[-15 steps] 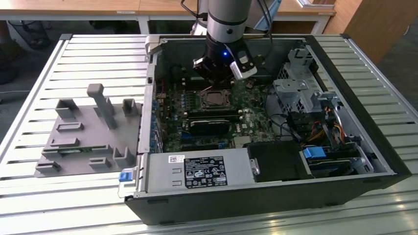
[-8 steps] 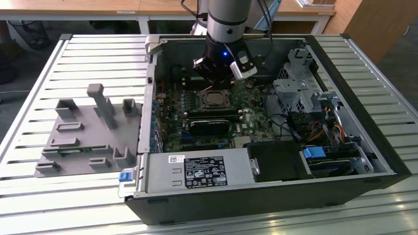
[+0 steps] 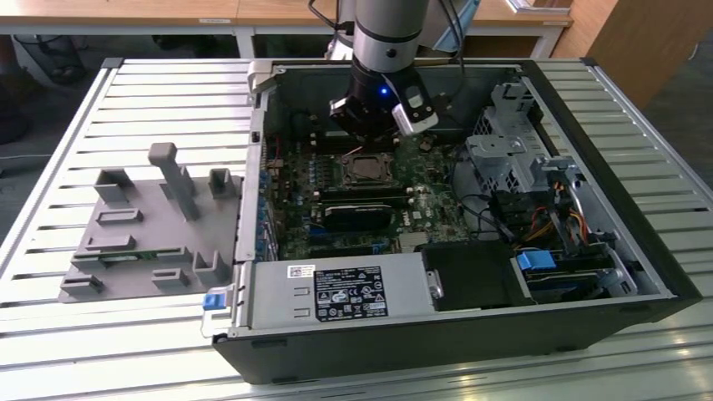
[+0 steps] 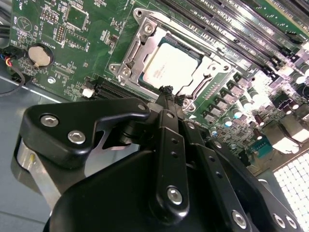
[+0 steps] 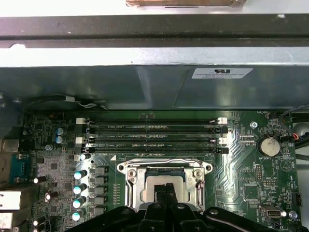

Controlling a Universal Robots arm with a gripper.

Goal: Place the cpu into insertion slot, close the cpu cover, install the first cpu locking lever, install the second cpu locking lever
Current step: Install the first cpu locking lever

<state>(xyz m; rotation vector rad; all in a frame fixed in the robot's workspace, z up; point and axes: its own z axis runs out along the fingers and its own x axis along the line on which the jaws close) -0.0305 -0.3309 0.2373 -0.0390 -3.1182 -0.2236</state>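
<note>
One arm reaches down into the open computer case (image 3: 468, 334) in the exterior view, its gripper (image 3: 373, 134) hanging just above the insertion slot (image 3: 365, 170), which sits on the motherboard (image 3: 346, 225) toward the case's far wall, well inside every edge.

In the second wrist view the gripper's (image 4: 166, 92) fingers are clenched together, holding nothing, their tip at the rim of the cpu cover (image 4: 140, 46). The cpu (image 4: 171, 67) lies flat in the slot, silvery top up, showing through the cover's square window; the cover looks lowered over it. I cannot tell whether either locking lever is latched.

In the first wrist view the fingers (image 5: 166, 193) stand over the cpu (image 5: 161, 182), below the memory sticks (image 5: 152, 128). The chip is square, so it has no long axis; its edges run parallel to the socket frame and to the sticks.

Done well, the push should be slow, straight down on metal, never on the chip.
</note>
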